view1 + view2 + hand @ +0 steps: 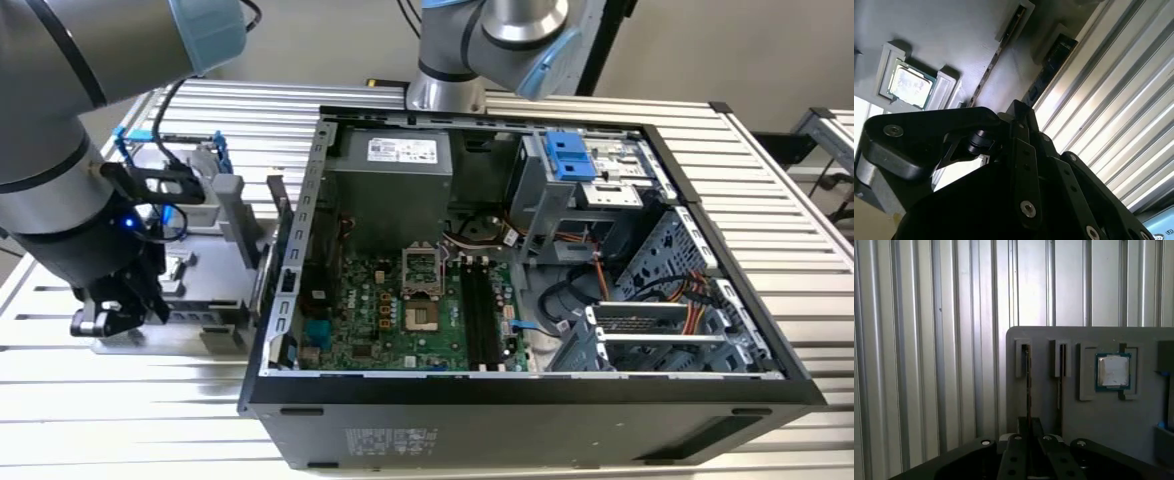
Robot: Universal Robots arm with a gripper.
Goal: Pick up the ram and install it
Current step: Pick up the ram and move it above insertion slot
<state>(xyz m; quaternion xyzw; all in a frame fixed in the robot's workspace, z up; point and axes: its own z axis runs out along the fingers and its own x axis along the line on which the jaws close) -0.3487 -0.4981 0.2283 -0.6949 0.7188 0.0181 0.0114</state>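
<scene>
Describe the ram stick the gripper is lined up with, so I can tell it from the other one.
Find the grey tray on the slatted table, on the exterior view's left of the open computer case. Beside its square silver chip two thin dark sticks are on edge at their slots. Yours is the ram farther from the chip, in line with the gripper.

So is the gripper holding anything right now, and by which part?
Yes, the ram; by which part, cannot tell. The gripper sits at the ram, which is at its slot in the grey tray.
</scene>
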